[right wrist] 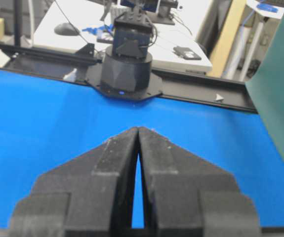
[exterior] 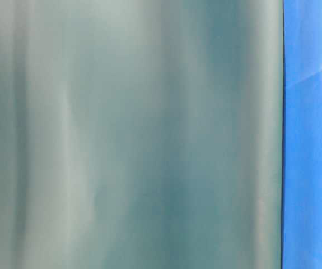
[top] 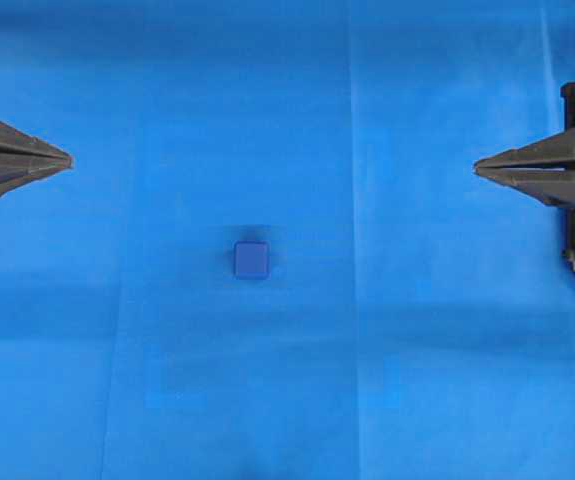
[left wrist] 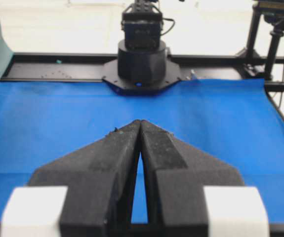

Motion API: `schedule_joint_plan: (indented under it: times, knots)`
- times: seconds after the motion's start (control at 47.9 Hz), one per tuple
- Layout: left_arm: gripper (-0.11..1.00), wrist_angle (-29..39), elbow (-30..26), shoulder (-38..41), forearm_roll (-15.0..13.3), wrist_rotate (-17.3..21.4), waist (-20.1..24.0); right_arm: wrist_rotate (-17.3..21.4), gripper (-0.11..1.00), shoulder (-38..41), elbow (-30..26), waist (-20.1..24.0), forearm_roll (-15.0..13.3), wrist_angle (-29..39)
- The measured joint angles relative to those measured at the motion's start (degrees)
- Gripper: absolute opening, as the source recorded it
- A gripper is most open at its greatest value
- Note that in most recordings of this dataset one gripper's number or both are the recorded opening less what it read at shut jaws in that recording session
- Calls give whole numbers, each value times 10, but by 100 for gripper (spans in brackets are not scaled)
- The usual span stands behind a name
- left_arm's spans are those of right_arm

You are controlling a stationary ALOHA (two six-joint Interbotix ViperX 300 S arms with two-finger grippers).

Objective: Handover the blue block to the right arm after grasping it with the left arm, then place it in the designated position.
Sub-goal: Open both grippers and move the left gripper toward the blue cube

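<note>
The blue block [top: 251, 260], a small dark-blue cube, lies alone on the bright blue table cover [top: 397, 330] a little left of the middle in the overhead view. At the far left edge my left gripper [top: 69, 159] is shut, its tips touching and nothing between them; it shows the same in its wrist view [left wrist: 140, 121]. Opposite it at the far right edge, my right gripper [top: 476, 166] is also shut and empty, as its wrist view confirms [right wrist: 139, 129]. Both grippers are far from the block. Neither wrist view shows the block.
The table-level view is almost filled by a grey-green sheet [exterior: 133, 134], with a strip of blue cover [exterior: 312, 140] at its right. Each wrist view shows the other arm's black base [left wrist: 142, 59] [right wrist: 127, 64] at the cover's far edge, on a black frame.
</note>
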Motion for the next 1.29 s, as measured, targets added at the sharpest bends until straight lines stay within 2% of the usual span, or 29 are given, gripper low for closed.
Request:
schedule_joint_plan:
  times: [0.125,0.271,0.647,0.689,0.751,0.835,0.918,1.001,1.106,1.294]
  knots:
    - [0,5,0,-7,0,0,-4,6,-6,1,-2,1,0,5]
    - [0,6,0,-13,1,4,-17,4,-6,2,-4,1,0,22]
    - [1,6,0,-15,2,4,-18,6,-5,2,-14,0,0,31]
    - [5,6,-1,-15,1,4,-18,7,-3,2,-14,1,0,31]
    - [18,6,0,-15,1,4,-18,7,4,2,-14,0,0,31]
    - [44,6,0,-15,2,1,-18,10,22,2,-14,1,0,33]
    - [69,6,0,-14,2,-4,-18,16,46,4,-15,0,1,35]
    - [88,6,-1,-13,2,-6,-18,19,72,5,-16,0,1,42]
    - [93,9,-1,-12,1,-5,-18,21,95,9,-17,0,1,48]
    - [93,10,0,-12,2,-5,-18,23,97,10,-22,0,2,52]
